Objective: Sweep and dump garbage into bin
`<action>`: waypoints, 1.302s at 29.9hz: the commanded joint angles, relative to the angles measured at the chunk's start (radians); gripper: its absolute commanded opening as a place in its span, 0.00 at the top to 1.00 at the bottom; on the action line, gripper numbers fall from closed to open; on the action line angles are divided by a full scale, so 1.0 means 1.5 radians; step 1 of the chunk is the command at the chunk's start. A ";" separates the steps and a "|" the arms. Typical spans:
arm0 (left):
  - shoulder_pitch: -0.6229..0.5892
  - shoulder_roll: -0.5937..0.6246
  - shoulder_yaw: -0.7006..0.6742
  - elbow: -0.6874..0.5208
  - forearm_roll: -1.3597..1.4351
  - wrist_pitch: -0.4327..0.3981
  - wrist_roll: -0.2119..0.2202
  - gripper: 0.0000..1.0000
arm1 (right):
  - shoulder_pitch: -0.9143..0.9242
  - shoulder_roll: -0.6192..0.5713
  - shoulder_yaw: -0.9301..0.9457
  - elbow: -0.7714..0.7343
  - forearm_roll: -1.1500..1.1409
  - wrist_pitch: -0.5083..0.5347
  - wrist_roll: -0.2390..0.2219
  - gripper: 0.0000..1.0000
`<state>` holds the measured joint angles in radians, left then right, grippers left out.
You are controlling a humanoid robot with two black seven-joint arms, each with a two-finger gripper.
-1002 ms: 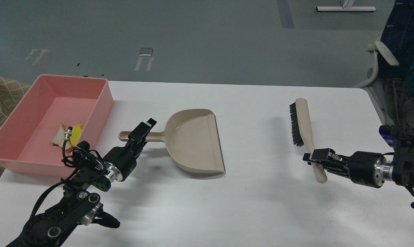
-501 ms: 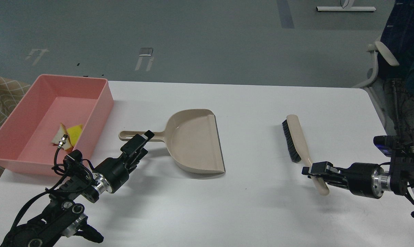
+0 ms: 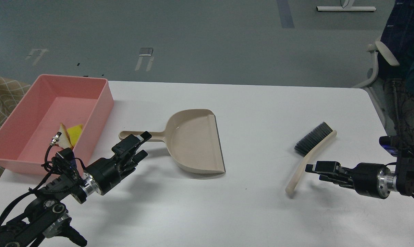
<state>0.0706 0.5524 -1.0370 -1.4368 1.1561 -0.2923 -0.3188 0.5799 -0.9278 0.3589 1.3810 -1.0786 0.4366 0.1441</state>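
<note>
Garbage [image 3: 69, 134] in bin [image 3: 100, 103]; both hands apart, holding nothing.

The pink plastic bin [image 3: 90, 113], a shallow rectangular tub with smooth walls, stands up and to the left of the left pincer [image 3: 134, 146], well apart from the right one [image 3: 313, 169]. On its floor lie the yellow sponge [image 3: 75, 133] and the whitish, tan-edged bread slice [image 3: 63, 135], touching each other.
</note>
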 commanded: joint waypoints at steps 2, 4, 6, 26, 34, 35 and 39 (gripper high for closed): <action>0.068 0.047 -0.062 -0.050 -0.039 -0.076 -0.004 0.02 | 0.000 -0.066 0.006 0.057 0.001 0.004 0.007 0.05; 0.105 0.068 -0.106 -0.071 -0.062 -0.118 -0.010 0.02 | 0.000 -0.099 0.031 0.079 0.002 0.012 0.009 0.05; 0.127 0.077 -0.140 -0.080 -0.075 -0.131 -0.013 0.02 | 0.000 -0.119 0.050 0.083 0.007 0.020 0.012 0.05; -0.154 0.066 -0.479 0.024 -0.226 -0.131 0.120 0.03 | 0.063 -0.060 0.449 -0.201 0.274 0.024 0.053 0.04; -0.515 0.010 -0.100 0.273 -0.227 0.005 0.096 0.03 | 0.230 0.161 0.446 -0.428 0.322 -0.001 0.053 0.04; -0.542 -0.004 -0.075 0.302 -0.227 0.007 0.086 0.03 | 0.234 0.180 0.446 -0.438 0.322 -0.009 0.053 0.04; -0.644 -0.081 0.036 0.468 -0.234 0.005 0.033 0.03 | 0.259 0.279 0.446 -0.490 0.321 -0.046 0.053 0.04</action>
<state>-0.7977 0.5068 -1.0884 -0.8928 0.8128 -0.2849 -0.2226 0.9408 -0.6063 1.0284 0.7013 -0.5955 0.4031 0.2239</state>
